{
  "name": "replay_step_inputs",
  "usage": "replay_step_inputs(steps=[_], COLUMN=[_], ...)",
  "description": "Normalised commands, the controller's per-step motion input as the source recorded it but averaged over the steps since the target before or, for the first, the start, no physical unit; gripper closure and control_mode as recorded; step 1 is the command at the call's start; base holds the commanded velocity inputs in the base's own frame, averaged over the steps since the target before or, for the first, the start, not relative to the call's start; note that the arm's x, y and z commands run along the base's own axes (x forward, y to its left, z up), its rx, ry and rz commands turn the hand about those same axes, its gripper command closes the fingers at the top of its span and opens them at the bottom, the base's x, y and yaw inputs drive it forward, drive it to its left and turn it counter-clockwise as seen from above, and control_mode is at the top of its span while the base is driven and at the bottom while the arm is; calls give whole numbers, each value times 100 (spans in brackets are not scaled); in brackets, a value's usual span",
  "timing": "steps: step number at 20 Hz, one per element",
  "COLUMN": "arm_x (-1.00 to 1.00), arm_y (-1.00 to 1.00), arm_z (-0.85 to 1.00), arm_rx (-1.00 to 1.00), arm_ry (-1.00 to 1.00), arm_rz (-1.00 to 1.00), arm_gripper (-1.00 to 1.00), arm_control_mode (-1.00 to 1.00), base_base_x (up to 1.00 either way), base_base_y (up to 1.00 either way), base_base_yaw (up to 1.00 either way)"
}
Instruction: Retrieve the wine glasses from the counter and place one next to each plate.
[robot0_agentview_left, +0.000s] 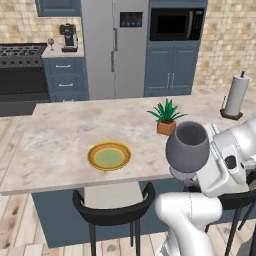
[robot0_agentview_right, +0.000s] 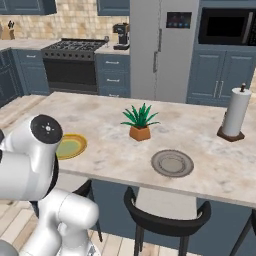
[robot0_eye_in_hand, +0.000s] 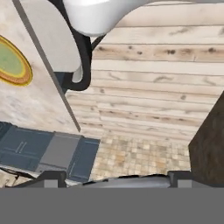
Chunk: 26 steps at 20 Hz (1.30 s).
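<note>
Left base view: the large wine glass (robot0_agentview_left: 187, 145), with a smoky, translucent, rounded bowl, stands upright against my hand, above the near edge of the marbled island top (robot0_agentview_left: 60, 145). The yellow-rimmed plate (robot0_agentview_left: 109, 156), round and flat with a green centre, lies on the island to the left of the glass, apart from it. The small wine glass (robot0_agentview_left: 50, 43) stands on the far counter (robot0_agentview_left: 56, 51), beside the black coffee machine (robot0_agentview_left: 68, 38).

Right base view: the grey plate (robot0_agentview_right: 172, 163), plain and round, lies near the island's near edge, to the right of the spiky potted plant (robot0_agentview_right: 140, 121).

Hand view: my gripper (robot0_eye_in_hand: 116, 178) has its jaws set wide, with a grey curved edge of the large wine glass held between them. Pale wooden floor planks (robot0_eye_in_hand: 166, 87) lie beyond.
</note>
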Motion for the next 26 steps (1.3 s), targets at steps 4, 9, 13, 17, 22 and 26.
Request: replay_step_inputs(steps=[4,9,13,17,22,26], arm_x=[83,84,93,82,72,64], arm_y=[-34,-33,-15,-27,-36,-39], arm_z=[-4,-14,-28,-34,-37,-45], arm_rx=[12,4,-2,-2,-1,0], arm_ry=[27,19,4,0,0,0], arm_rz=[2,0,-8,-7,-7,-5], arm_gripper=[100,100,100,100,100,100], arm_control_mode=[-100,-100,-100,-100,-100,-100], base_base_x=[0,0,0,0,0,0], base_base_y=[0,0,0,0,0,0], base_base_yaw=[0,0,0,0,0,0])
